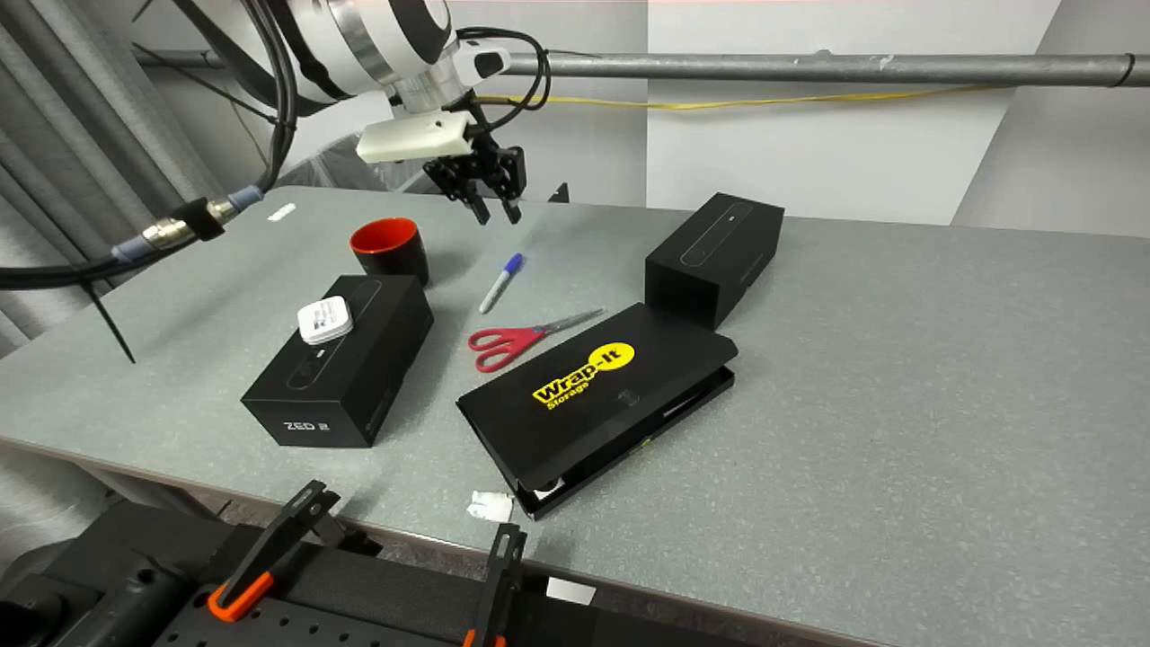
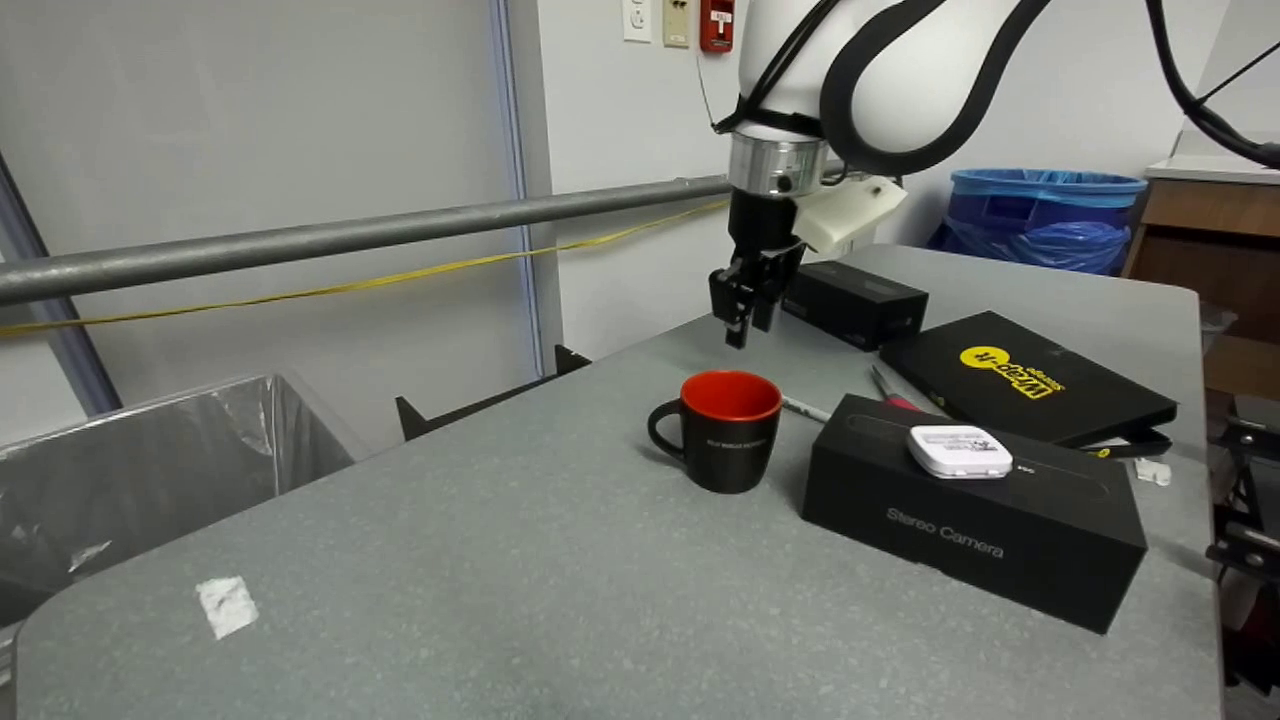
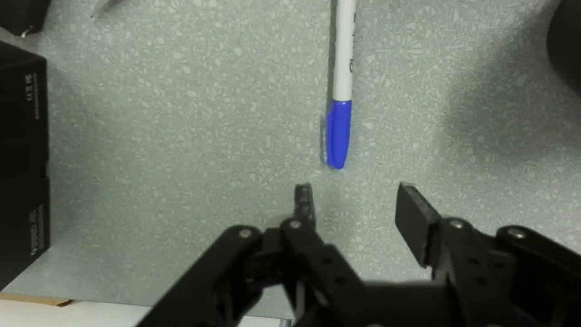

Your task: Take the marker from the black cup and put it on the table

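Note:
The marker (image 1: 501,283), white with a blue cap, lies flat on the grey table (image 1: 898,377). In the wrist view the marker (image 3: 342,86) points its blue cap toward the gripper. In an exterior view only part of the marker (image 2: 806,409) shows behind the cup and box. The black cup (image 2: 728,445), with red inside, stands upright beside the marker; its inside looks empty. The cup (image 3: 565,50) is cut off at the right edge of the wrist view. My gripper (image 3: 354,190) is open and empty above the table, just beyond the capped end, not touching the marker.
A black camera box (image 1: 337,359) with a white case (image 1: 324,320) on it stands near the cup. Red-handled scissors (image 1: 508,343) lie near a flat black Wrap-It box (image 1: 593,386). Another black box (image 1: 714,256) stands behind that. A pipe (image 1: 809,69) runs along the wall.

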`<control>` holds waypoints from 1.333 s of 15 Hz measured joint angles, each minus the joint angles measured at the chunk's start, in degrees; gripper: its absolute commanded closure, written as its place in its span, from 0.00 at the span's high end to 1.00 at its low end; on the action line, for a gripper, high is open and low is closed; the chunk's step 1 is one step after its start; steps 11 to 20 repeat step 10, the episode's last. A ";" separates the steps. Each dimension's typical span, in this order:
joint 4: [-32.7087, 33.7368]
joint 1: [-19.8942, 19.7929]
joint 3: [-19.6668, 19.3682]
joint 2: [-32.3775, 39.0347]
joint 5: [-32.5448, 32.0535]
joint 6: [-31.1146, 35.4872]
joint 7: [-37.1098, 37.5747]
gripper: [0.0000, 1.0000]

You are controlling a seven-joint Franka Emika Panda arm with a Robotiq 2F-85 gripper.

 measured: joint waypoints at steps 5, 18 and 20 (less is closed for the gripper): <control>1.56 0.08 0.02 0.00 0.15 -0.01 0.00 1.00; 2.40 -0.03 0.61 -0.04 1.17 -0.81 -0.47 1.00; 2.40 -0.03 0.61 -0.04 1.17 -0.81 -0.47 1.00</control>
